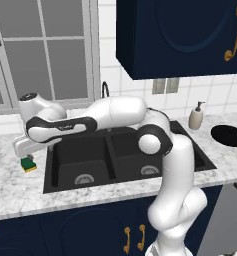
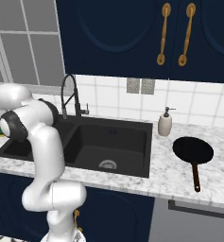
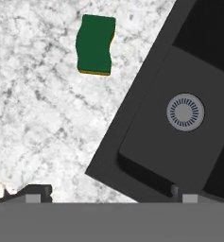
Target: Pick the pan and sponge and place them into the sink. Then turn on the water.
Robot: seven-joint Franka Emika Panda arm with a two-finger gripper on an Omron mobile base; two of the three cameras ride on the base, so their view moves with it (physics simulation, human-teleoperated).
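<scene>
So the arm is stretched way out to its left, reaching across the sink [image 1: 60, 165] with the hand hanging over the marble counter [image 1: 10, 185] on the left side of it. In the left base view the gripper [image 1: 21, 149] sits right above the sponge [image 1: 28, 164], and I can just see the fingertips themselves there, peeking out below the hand body.

The hand view is more useful. The two dark fingertips [image 3: 35, 191] poke up at the very bottom, one near the left corner and one right of centre, spread wide apart with nothing between them. The left one is over bare counter, the right one over the rim of the sink. The sponge [image 3: 96, 44] is up near the top of that view, green side up with a thin yellow edge showing along its lower end, lying flat on the marble. It's well clear of the jaws, off toward the left finger's side rather than centred between them, and it sits beside the sink's edge without touching it. The silver drain [image 3: 185, 112] of the near basin is off to the right.

The pan [image 2: 193, 150] is on the opposite end, on the counter right of the sink, handle pointing toward the front edge, near the soap dispenser [image 2: 165, 124]. Nothing is touching it.

Both basins hold nothing but their drains. The gooseneck faucet [image 2: 68, 94] stands behind the sink.
</scene>
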